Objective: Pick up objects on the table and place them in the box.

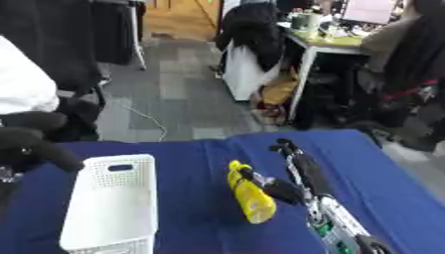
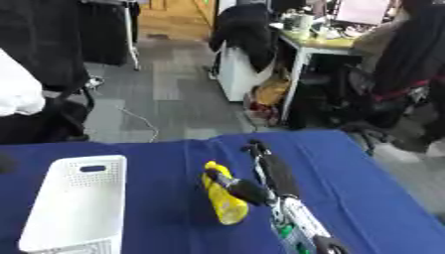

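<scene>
1. Now the yellow bottle (image 1: 250,197) lies on its side on the blue table (image 1: 200,158), just right of the white basket (image 1: 113,208), cap end pointing away.
2. Beside it, the right hand (image 1: 300,178) reaches in from the lower right; its fingers stretch forward well above the cloth while the thumb hovers over the bottle's top, not wrapped round it.
3. At the left edge, a dark blurred shape may be the left hand (image 1: 31,144); its fingers cannot be made out.
</scene>
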Controlling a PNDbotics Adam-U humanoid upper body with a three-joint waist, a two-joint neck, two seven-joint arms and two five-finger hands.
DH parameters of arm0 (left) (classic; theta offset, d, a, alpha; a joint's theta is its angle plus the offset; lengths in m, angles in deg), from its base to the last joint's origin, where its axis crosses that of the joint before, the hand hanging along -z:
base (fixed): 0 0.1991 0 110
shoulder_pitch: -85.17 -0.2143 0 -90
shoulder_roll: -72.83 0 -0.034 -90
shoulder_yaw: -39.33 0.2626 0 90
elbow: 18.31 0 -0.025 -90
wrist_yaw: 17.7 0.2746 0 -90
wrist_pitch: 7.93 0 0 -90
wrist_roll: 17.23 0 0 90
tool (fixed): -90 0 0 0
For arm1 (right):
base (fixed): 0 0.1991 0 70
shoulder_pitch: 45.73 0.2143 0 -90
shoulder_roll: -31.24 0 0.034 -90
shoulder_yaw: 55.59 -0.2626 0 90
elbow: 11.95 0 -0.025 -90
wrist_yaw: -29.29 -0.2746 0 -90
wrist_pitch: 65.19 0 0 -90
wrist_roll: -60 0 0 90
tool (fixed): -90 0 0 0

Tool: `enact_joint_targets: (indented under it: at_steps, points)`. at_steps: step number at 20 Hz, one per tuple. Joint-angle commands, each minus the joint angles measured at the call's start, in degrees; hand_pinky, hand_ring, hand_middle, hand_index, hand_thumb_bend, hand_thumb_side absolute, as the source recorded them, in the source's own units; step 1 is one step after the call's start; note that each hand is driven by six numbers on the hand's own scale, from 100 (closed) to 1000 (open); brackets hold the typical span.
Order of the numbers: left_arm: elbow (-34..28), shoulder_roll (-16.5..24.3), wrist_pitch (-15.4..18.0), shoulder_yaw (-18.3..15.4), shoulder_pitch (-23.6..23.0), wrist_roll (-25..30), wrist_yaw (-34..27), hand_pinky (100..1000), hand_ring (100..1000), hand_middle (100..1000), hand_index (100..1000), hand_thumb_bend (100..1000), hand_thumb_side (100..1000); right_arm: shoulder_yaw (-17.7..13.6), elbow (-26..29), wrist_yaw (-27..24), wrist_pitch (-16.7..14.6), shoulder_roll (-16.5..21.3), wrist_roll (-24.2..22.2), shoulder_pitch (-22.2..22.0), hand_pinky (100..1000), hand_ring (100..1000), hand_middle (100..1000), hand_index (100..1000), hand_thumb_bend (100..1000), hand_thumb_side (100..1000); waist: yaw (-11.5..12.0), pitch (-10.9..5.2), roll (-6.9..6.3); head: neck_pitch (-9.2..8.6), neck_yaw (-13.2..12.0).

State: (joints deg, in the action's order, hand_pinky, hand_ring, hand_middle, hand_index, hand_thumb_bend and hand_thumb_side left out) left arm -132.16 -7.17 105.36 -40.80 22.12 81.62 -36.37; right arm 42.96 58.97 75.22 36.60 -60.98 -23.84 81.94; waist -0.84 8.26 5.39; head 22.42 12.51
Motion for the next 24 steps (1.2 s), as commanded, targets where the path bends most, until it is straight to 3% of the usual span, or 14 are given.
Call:
enact_joint_targets:
  at_steps: [1, 10, 14, 16, 21, 24]
  points:
    - [-0.7, 0.4, -0.3, -0.4, 1.2, -0.4, -0.5, 631, 592, 828, 837, 196, 832, 0.0, -0.4, -0.1, -0.1, 1.4, -0.5, 1.6, 742, 825, 916, 837, 798, 966, 0.1, -0.85, -0.06, -0.64, 0.7]
    - [-0.7, -0.1, -0.7, -0.2, 2.2, -0.4, -1.1, 631, 593, 828, 837, 198, 831, 0.1, -4.4, -2.0, -0.2, 0.7, -1.2, 2.8, 730, 818, 919, 852, 806, 914, 0.9, -0.64, 0.22, -1.04, 1.6]
    - [-0.7, -0.3, -1.1, 0.0, 2.5, -0.2, -1.4, 634, 595, 828, 837, 199, 831, 0.2, -6.4, -2.2, 0.2, 1.1, -2.7, 3.5, 736, 821, 915, 838, 839, 813, 1.2, -0.90, 0.56, -0.61, 1.5]
    - [-0.7, -0.4, -1.2, -0.1, 2.7, -0.3, -1.4, 635, 595, 828, 837, 200, 830, 0.3, -7.6, -2.2, 0.6, 1.3, -4.0, 3.8, 730, 817, 911, 845, 855, 721, 1.3, -1.01, 0.71, -0.15, 1.6]
    - [-0.7, -0.5, -1.4, 0.2, 2.9, -0.3, -1.5, 635, 593, 829, 838, 200, 831, 0.8, -12.8, -3.3, 1.3, 1.7, -7.7, 5.5, 735, 821, 912, 849, 838, 546, 1.6, -1.15, 1.09, 1.58, 3.3]
    - [-0.7, -0.6, -1.6, 0.2, 2.9, -0.2, -1.5, 635, 594, 829, 838, 201, 831, 1.1, -14.8, -2.9, 1.3, 2.1, -9.5, 6.4, 743, 825, 912, 850, 841, 495, 1.8, -1.20, 1.22, 1.88, 4.3]
